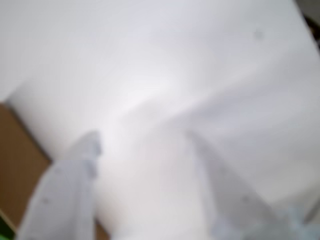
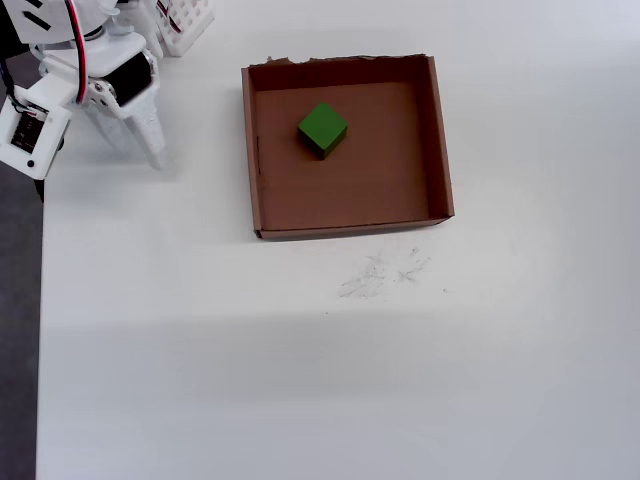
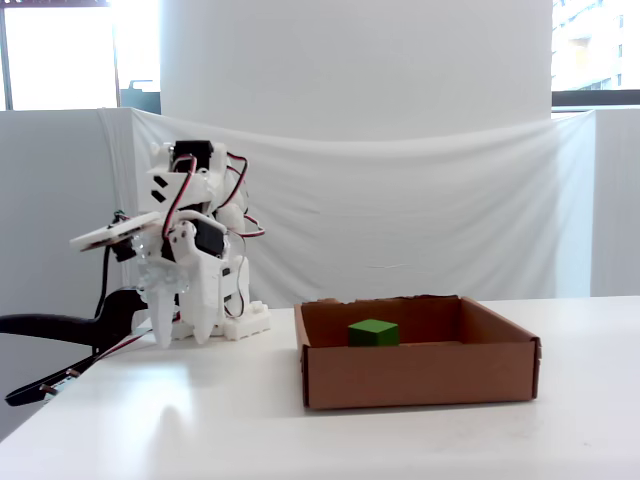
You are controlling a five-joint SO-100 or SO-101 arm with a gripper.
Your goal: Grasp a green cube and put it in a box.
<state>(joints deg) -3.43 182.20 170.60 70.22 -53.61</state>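
The green cube (image 2: 322,128) (image 3: 373,332) rests on the floor of the box (image 2: 350,190) (image 3: 420,375), towards its back-left part in the overhead view. It lies flat, with nothing touching it. My gripper (image 2: 140,155) (image 3: 180,340) hangs well to the left of the box, fingers pointing down at the white table. In the blurred wrist view the gripper (image 1: 144,137) is open, with only bare white table between its two white fingers. A brown patch at that view's left edge looks like the box (image 1: 15,165).
The arm's white base and a white ribbed holder (image 2: 185,20) stand at the back left. The table's left edge (image 2: 40,300) runs close by the gripper. A black clamp and cables (image 3: 60,330) hang off that side. Faint scribbles (image 2: 380,275) mark the table before the box.
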